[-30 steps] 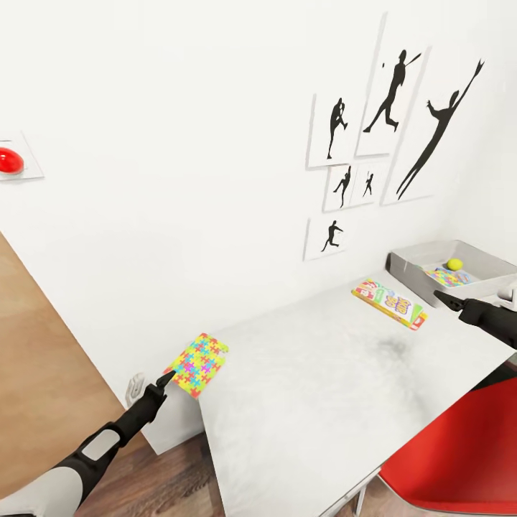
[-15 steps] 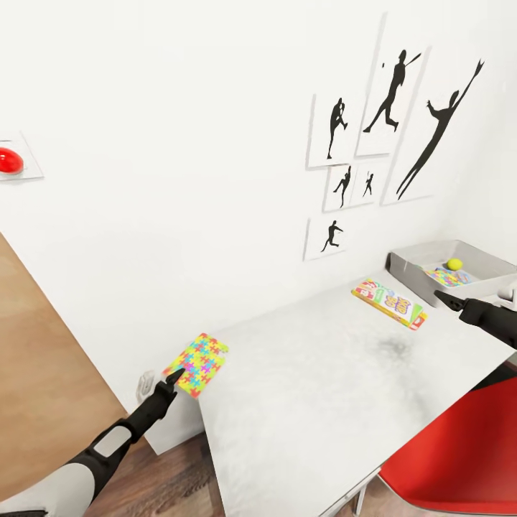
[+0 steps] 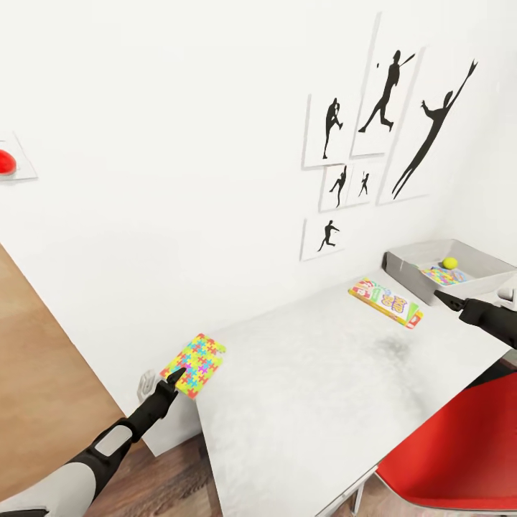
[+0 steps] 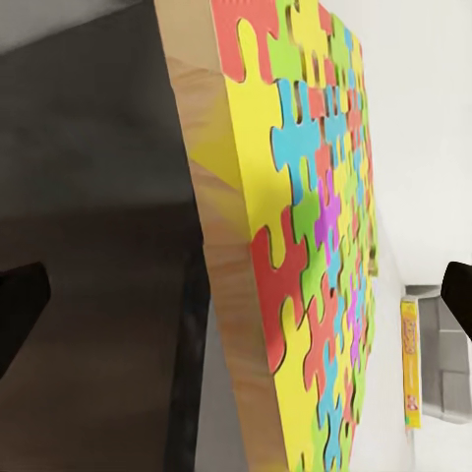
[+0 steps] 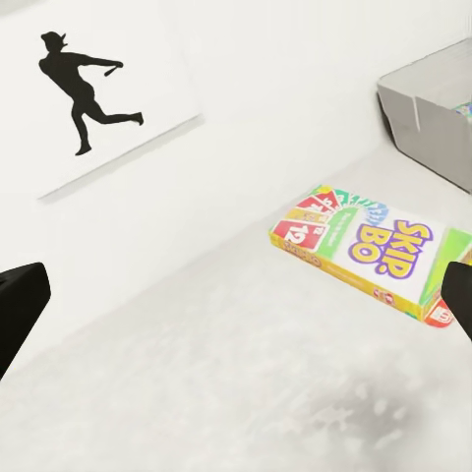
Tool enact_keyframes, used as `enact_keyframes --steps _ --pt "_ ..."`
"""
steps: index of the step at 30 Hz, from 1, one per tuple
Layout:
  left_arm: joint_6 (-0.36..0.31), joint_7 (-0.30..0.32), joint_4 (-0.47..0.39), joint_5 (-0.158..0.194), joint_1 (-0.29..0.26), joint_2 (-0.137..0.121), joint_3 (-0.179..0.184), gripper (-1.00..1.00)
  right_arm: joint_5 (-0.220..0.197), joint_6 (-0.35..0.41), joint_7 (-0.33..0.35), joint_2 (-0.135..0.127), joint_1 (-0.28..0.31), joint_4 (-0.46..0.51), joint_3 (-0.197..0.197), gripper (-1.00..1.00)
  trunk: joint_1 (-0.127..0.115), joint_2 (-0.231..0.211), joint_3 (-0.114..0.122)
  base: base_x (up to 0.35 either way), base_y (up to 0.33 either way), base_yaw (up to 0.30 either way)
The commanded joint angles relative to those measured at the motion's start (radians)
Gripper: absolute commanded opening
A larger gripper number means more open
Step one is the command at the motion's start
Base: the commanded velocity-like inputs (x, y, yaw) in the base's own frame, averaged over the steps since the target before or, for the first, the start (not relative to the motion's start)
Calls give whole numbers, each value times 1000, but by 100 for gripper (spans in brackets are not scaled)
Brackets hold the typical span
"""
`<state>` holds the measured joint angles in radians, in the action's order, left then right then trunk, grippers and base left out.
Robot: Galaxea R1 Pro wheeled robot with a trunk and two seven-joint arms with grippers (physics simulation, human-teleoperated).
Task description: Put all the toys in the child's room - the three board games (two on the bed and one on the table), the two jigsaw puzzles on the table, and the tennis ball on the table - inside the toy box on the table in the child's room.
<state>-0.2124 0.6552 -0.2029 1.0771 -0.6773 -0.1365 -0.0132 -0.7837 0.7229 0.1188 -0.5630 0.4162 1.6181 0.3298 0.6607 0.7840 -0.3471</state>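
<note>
At the upper left edge of the head view a red round button (image 3: 6,162) sits on a white wall plate; below it, in the lower left, the left gripper (image 3: 171,378) reaches up to the near corner of a jigsaw puzzle (image 3: 194,364) that lies at the left end of the table (image 3: 309,402), overhanging its edge; in the left wrist view the puzzle (image 4: 305,246) stands between the two dark fingertips (image 4: 20,315), which are spread wide apart and not touching it; right of centre, black athlete silhouettes (image 3: 391,93) hang on the white wall; beneath them the SKIP BO board game (image 3: 385,301) lies flat on the table; at the right edge the toy box (image 3: 409,267) holds the tennis ball (image 3: 450,263) and a second jigsaw puzzle (image 3: 444,274); the right gripper (image 3: 440,296) hovers near the tray's front, its fingertips spread in the right wrist view either side of the SKIP BO box (image 5: 374,254); a red chair (image 3: 459,445) fills the lower right corner
</note>
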Motion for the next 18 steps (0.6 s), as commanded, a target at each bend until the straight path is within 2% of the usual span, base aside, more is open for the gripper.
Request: enact_keyframes --steps 1,11,12,18 --pt "-11 3 0 7 -1 0 -1 100 3 6 5 0 1 0 2 100 0 1 -1 0 0 -3" --pt "-13 3 -4 4 -2 3 0 100 3 6 5 0 1 0 2 100 0 1 -1 0 0 -1" --pt "-13 3 -5 3 -2 4 1 -100 3 6 5 0 1 0 2 100 0 1 -1 0 0 0" --pt "-16 13 -11 -2 -7 14 6 -100 3 6 6 0 1 0 2 100 0 1 -1 0 0 0"
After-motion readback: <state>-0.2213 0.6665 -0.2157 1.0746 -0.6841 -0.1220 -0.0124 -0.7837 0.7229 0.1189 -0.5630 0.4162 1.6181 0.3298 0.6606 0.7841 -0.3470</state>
